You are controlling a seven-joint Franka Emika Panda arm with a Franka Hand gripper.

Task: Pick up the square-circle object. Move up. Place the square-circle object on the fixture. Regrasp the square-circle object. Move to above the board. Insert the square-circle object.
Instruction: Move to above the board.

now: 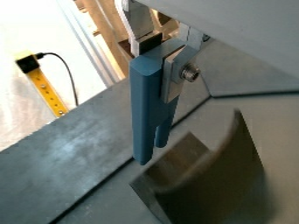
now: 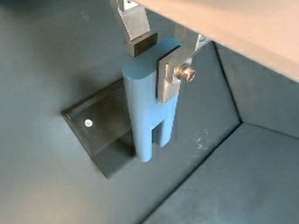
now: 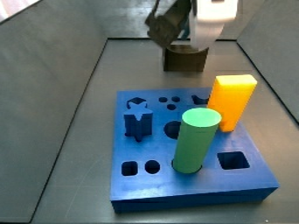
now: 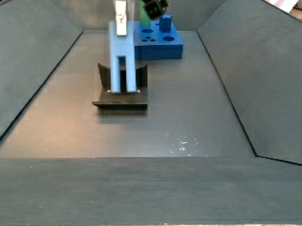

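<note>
Dark grey floor [image 4: 154,132], sloped grey walls [image 4: 236,71], possibly daylight beyond

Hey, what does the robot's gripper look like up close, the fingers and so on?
In both wrist views the gripper has flat silver metal fingers tipped with dark rectangular pads; one finger plate carries a round silver bolt. In a side view the hand's body is a white housing on a darker section.

Dark grey floor [image 4: 177,124]: fixture [image 4: 122,95] on base plate at far end, blue board [image 3: 193,153] beyond. Gripper [image 4: 120,16] above fixture.
</note>
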